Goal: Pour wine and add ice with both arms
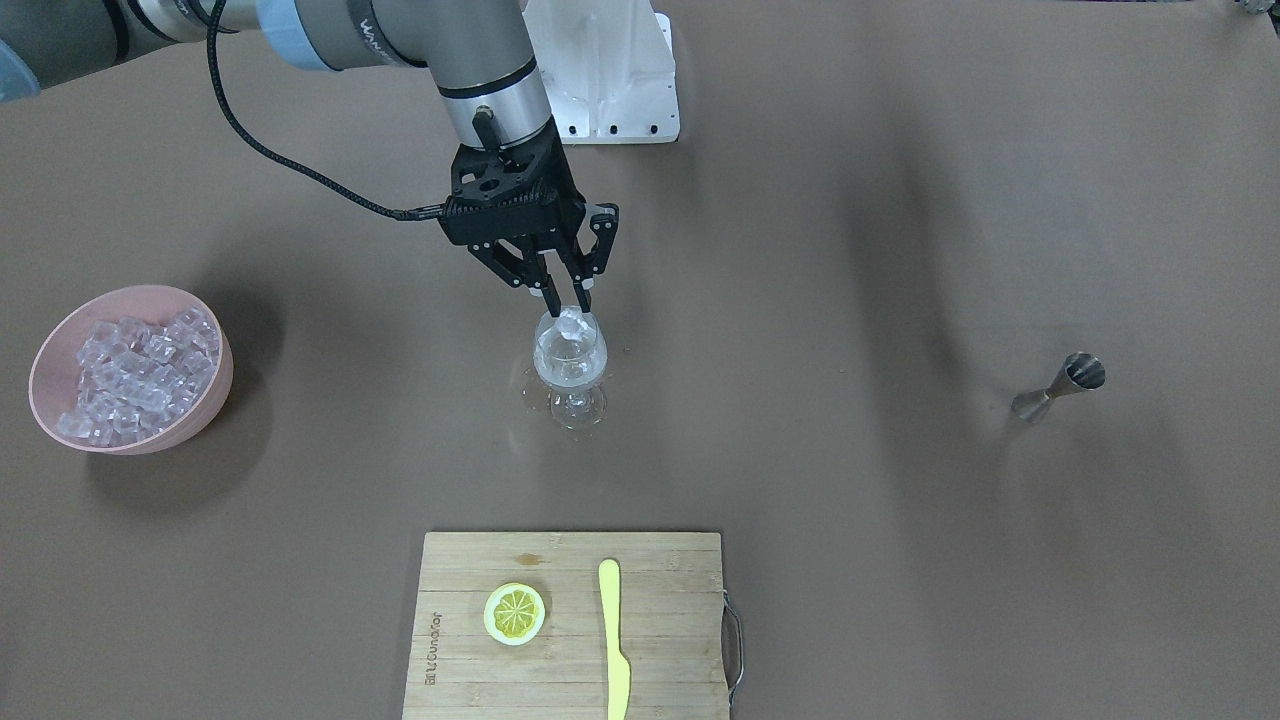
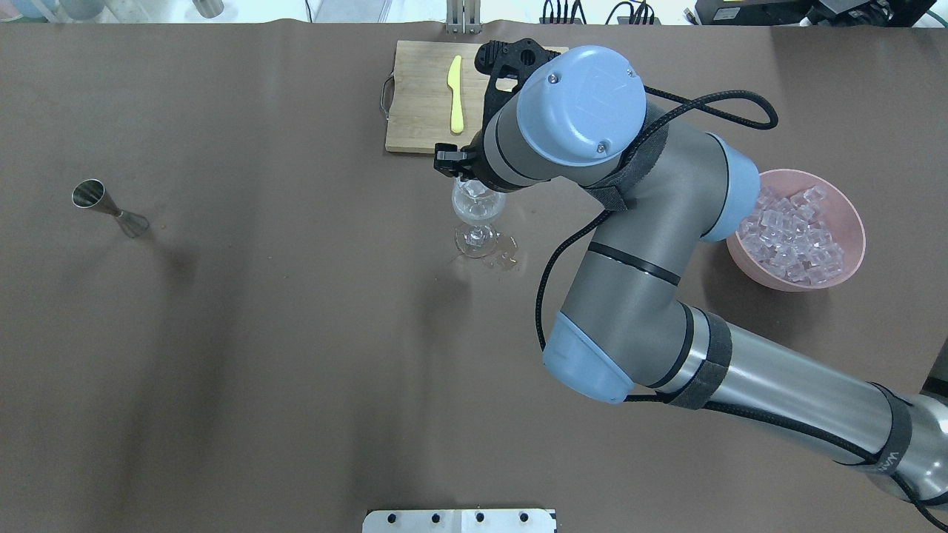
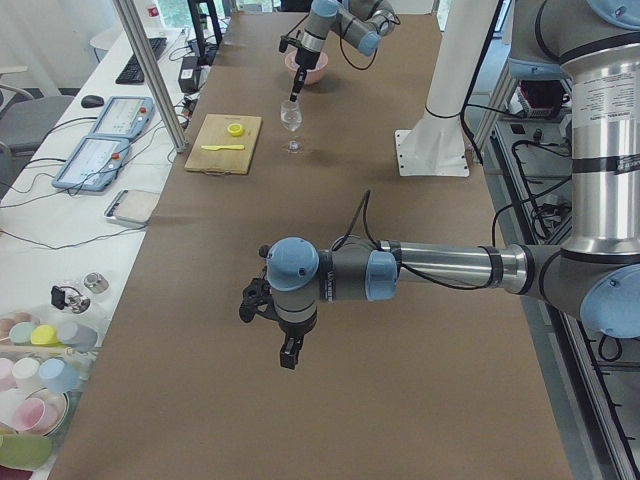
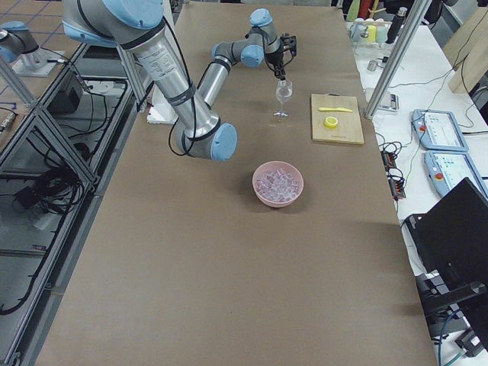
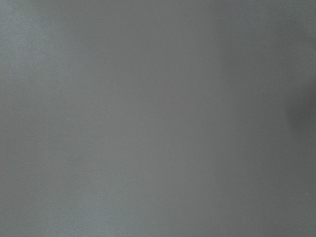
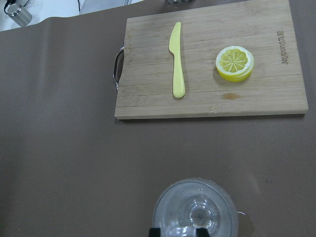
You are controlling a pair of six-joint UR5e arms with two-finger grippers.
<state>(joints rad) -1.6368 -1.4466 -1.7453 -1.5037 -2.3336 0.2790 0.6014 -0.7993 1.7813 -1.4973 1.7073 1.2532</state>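
Noted from the operators' edge of the table inward.

Nearest: a bamboo cutting board (image 1: 660, 640), metal handle at one end. On it are laid a lemon slice (image 1: 514, 613) and a yellow plastic knife (image 1: 613, 640), side by side and apart.

Mid-table: a stemmed wine glass (image 1: 570, 365) is stood upright. The wine (image 1: 570, 374) is made out only as a pale band low in the bowl. One ice cube (image 1: 572, 322) is seen at the mouth of the glass. Wet patches (image 2: 509, 259) are seen on the table beside the foot.

Right gripper (image 1: 567, 305) is held straight above the glass, pointing down, with its tips just over the rim. Jaws are set narrowly apart. In the wrist view clear ice is seen between the two fingertips (image 6: 200, 231).

At the same depth, on the robot's right: a pink bowl (image 1: 205, 405) heaped with ice (image 1: 135, 375). Well off on the robot's left: a steel jigger (image 1: 1058, 388), upright.

Farther: the right arm (image 1: 480, 60) is reached in over the table, beside the white base bracket (image 1: 610, 80).

Left arm (image 3: 430, 270) is recorded only in the left side view, over bare table. Its left gripper (image 3: 288, 352) is pointed down, and its jaw state cannot be told.
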